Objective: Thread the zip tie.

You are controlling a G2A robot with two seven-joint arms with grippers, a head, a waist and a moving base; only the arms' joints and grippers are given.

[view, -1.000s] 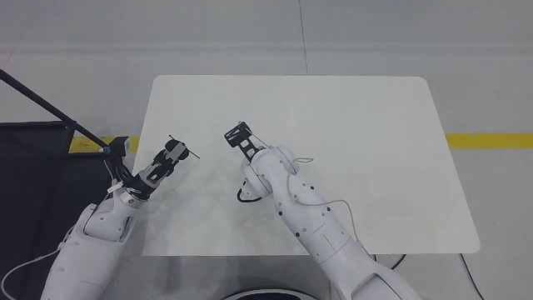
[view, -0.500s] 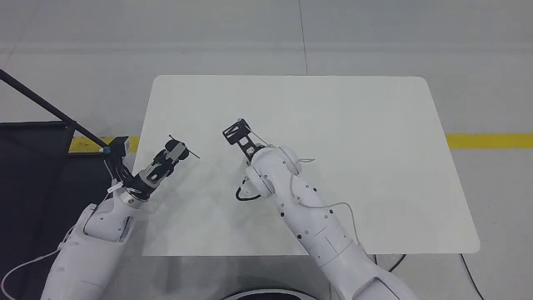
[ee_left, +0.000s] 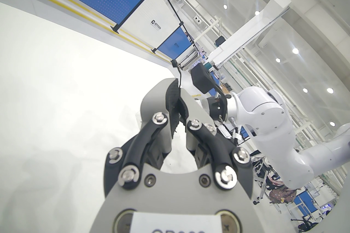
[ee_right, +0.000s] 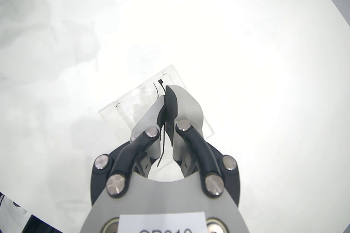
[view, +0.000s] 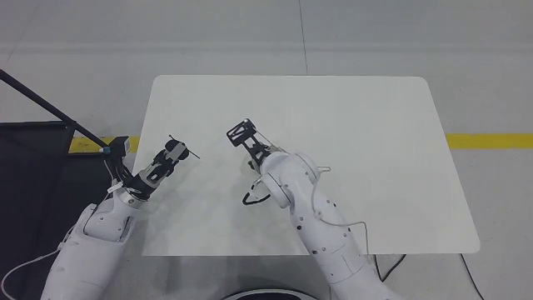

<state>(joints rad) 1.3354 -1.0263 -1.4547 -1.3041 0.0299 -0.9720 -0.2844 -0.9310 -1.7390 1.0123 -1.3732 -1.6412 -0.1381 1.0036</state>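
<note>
left gripper (view: 176,149), lower left of the top view, is clamped shut on a black tie (ee_left: 174,62). right gripper (view: 239,132), mid-frame, pinches a second tie (ee_right: 160,81) above a clear plate (ee_right: 128,105). judged step: holding before threading. next calls for lining tip squarely with head. count: two grippers, seemingly two ties, one plate.

Black plastic zip tie (ee_right: 161,149), matt table (view: 375,133)
</note>
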